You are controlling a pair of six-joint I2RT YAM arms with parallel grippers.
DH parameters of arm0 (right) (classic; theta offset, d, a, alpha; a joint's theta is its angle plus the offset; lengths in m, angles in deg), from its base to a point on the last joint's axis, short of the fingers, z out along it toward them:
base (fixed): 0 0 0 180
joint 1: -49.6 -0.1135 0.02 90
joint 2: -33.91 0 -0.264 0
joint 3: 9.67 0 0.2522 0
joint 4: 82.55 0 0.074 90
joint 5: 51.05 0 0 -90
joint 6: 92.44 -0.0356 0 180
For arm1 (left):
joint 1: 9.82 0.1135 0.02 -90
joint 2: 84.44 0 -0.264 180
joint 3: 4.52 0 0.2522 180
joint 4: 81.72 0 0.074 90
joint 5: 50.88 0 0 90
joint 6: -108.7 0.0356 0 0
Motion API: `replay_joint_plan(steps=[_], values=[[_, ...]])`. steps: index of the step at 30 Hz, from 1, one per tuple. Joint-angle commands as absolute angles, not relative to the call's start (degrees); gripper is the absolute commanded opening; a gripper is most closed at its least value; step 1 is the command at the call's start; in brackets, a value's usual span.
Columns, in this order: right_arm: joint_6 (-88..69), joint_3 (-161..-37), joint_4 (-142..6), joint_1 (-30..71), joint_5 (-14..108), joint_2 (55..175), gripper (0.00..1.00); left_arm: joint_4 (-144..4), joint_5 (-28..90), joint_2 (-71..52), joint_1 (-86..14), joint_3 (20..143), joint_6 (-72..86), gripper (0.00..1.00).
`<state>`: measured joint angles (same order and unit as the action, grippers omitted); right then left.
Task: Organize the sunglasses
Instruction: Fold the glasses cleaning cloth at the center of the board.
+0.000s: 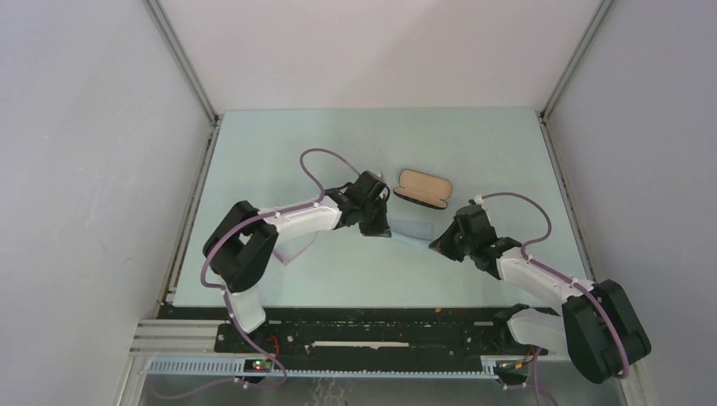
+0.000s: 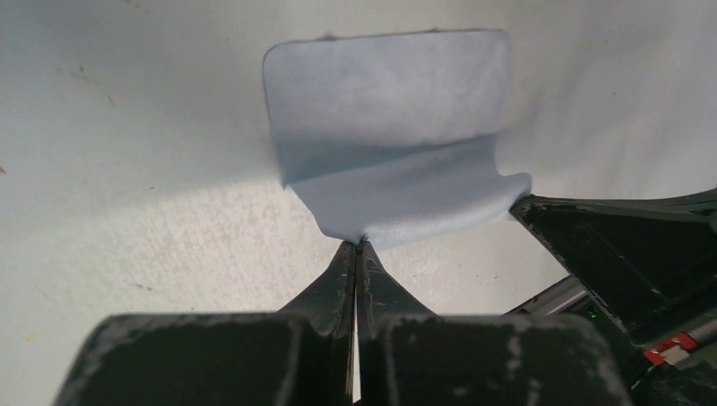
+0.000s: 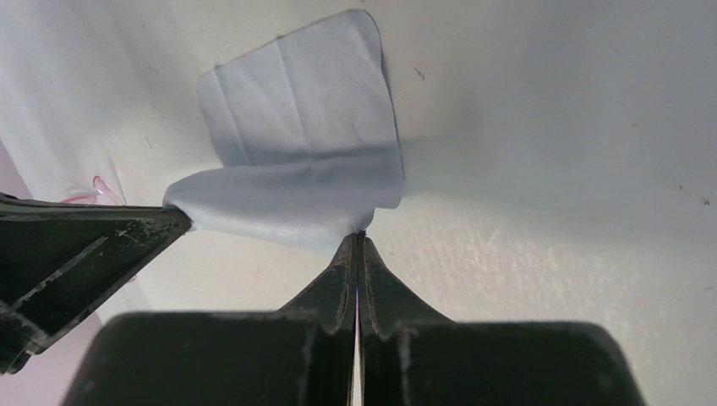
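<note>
The sunglasses lie on the pale green tabletop, left of centre in the overhead view. They sit just below the white forearm of the left arm and are partly hidden by it. Only a thin pink outline of the frame shows, and how the arms are folded cannot be told. In the right wrist view a small pink loop of the sunglasses peeks out at the left edge, behind the dark fingers of the other arm. Neither arm touches them.

To the right of the sunglasses, at the centre of the overhead view, a light blue cloth stretches between the two arms. The left jaws are closed tight on one near corner of the cloth, pinching it at the fingertips. The right jaws are likewise closed on the other near corner of the cloth. The near edge is lifted and folded over, while the far part lies flat on the tabletop.

Above the cloth, an open black case with tan lining rests on the tabletop, apart from both arms. The right arm reaches in from the lower right.
</note>
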<state>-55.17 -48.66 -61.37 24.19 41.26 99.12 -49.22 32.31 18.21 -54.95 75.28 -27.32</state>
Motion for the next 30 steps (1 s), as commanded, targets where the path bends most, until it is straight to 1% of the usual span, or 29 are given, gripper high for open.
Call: replay_joint_plan(steps=[1, 12, 23, 30], values=[[-53.2, -52.0, -63.5, 25.1, 41.9, 101.0, 0.00, -48.5, 30.6, 18.6, -54.0, 80.2, -25.5, 0.00], [-51.9, -55.5, -63.7, 26.6, 43.1, 105.0, 0.00, -46.5, 29.2, 20.3, -53.1, 82.3, -25.2, 0.00], [-51.5, -53.6, -59.0, 26.5, 43.6, 100.7, 0.00, -46.5, 25.5, 16.7, -54.5, 75.8, -25.7, 0.00], [-53.3, -51.9, -58.8, 21.8, 42.2, 101.0, 0.00, -49.6, 23.5, 18.2, -56.1, 72.5, -27.3, 0.00]])
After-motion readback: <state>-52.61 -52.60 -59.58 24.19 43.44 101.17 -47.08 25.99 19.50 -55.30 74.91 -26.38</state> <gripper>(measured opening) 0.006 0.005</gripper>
